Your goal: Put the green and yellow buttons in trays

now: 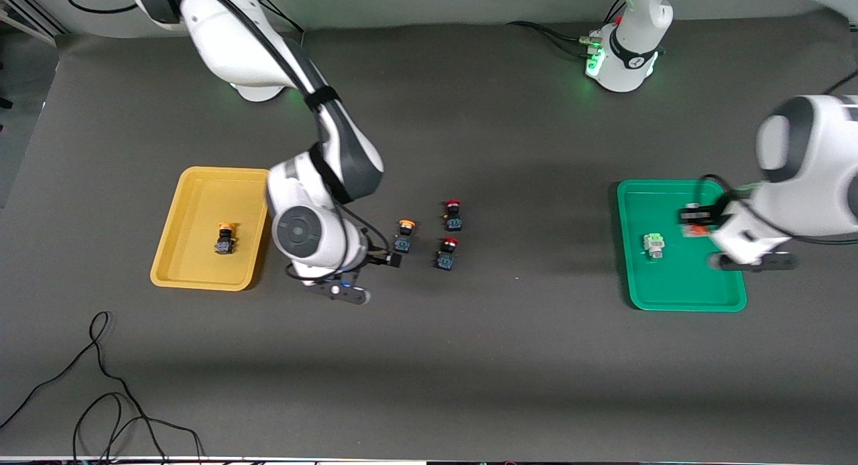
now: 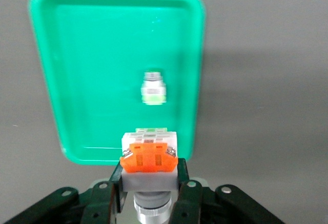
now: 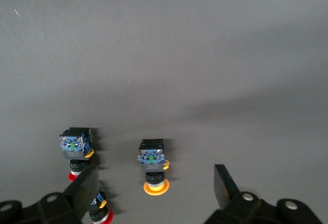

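Left hand over green tray, pinching a white switch with orange block. Right hand spread wide, high over tabletop beside yellow tray, fingers flanking yellow-capped button. Second yellow-capped button lying in yellow tray. Pale green button lying in green tray. Two red-capped switches on tabletop just beside the flanked button, toward left arm's end.

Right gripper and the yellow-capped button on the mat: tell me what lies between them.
Nothing. In the right wrist view the open right gripper brackets the yellow-capped button, with only bare mat between.
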